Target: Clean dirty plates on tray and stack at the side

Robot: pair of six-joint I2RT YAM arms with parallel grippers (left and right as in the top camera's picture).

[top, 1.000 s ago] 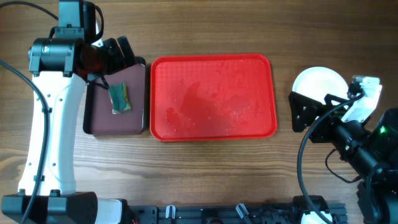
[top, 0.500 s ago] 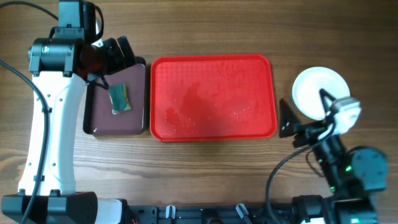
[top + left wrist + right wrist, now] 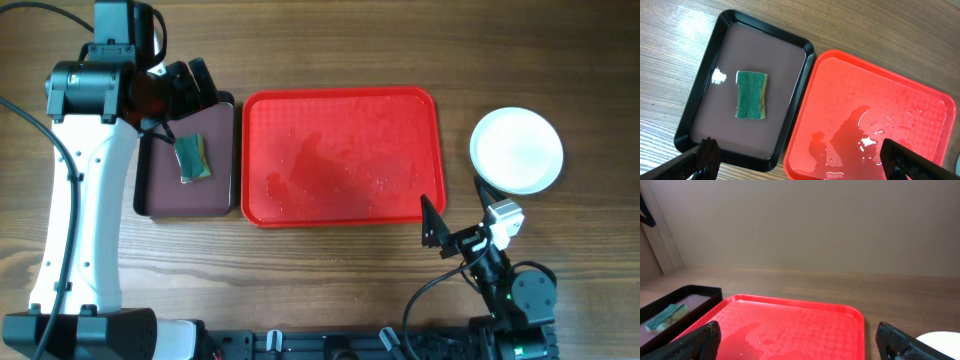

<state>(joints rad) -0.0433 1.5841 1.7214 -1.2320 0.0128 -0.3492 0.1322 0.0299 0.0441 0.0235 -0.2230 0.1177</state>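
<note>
The red tray [image 3: 340, 205] lies mid-table, wet with a film of water and with no plates on it; it also shows in the left wrist view [image 3: 920, 115] and the right wrist view [image 3: 790, 325]. A white plate [image 3: 516, 150] sits on the table to the tray's right; whether other plates lie under it I cannot tell. Its edge shows in the right wrist view [image 3: 941, 343]. My left gripper [image 3: 192, 85] [image 3: 800, 160] is open and empty, above the maroon tray's far edge. My right gripper [image 3: 432, 222] [image 3: 800, 342] is open and empty, low at the front right, facing the red tray.
A dark maroon tray with a black rim [image 3: 160, 195] [image 3: 700, 115] stands left of the red tray and holds a green and yellow sponge [image 3: 192, 158] [image 3: 751, 95] [image 3: 662, 316]. Bare wood table lies all around.
My right arm has drawn back from the white plate toward the table's front edge, leaving the plate fully uncovered. The left arm has not moved.
</note>
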